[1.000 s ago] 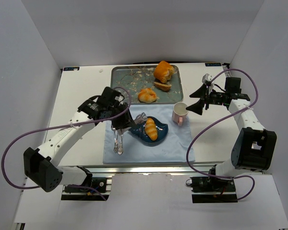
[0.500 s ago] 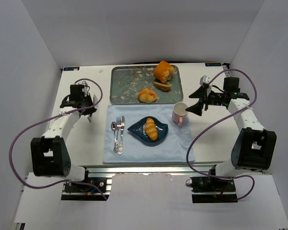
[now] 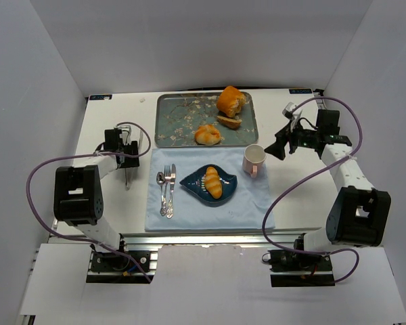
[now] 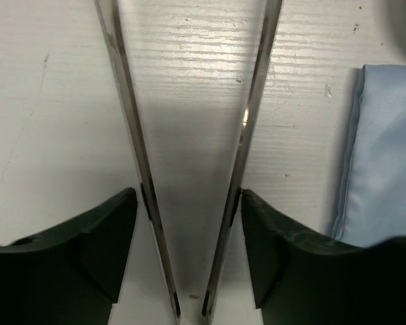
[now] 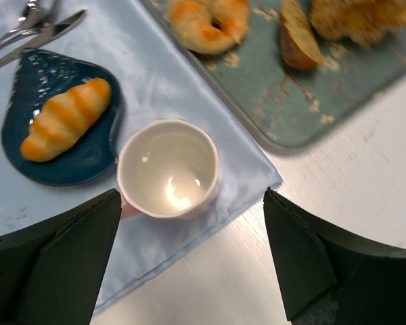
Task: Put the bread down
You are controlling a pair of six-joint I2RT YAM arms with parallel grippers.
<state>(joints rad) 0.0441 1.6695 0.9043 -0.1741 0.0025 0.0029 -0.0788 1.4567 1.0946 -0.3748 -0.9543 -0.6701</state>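
The bread (image 3: pixel 213 181) (image 5: pixel 65 119) is a small ridged golden roll. It lies on the dark blue leaf-shaped plate (image 3: pixel 191 181) (image 5: pixel 74 162) in the middle of the blue cloth. My left gripper (image 3: pixel 127 161) (image 4: pixel 188 196) hangs low over the bare table, left of the cloth. It is opening around a pair of metal tongs (image 4: pixel 125 101), whose two blades spread apart with nothing between them. My right gripper (image 3: pixel 279 145) (image 5: pixel 191 196) is open and empty, hovering just right of the pink mug (image 3: pixel 254 159) (image 5: pixel 168 166).
A grey-green tray (image 3: pixel 183 118) (image 5: pixel 304 101) at the back holds a pale round bun (image 3: pixel 207 134) and an orange loaf (image 3: pixel 230 101) with a cut slice. A fork and spoon (image 3: pixel 167 193) lie on the blue cloth (image 3: pixel 210 213) (image 4: pixel 386 156) left of the plate.
My left arm has drawn back with the tongs from the plate to the table's left side. The bread stays on the plate. The right gripper has barely shifted.
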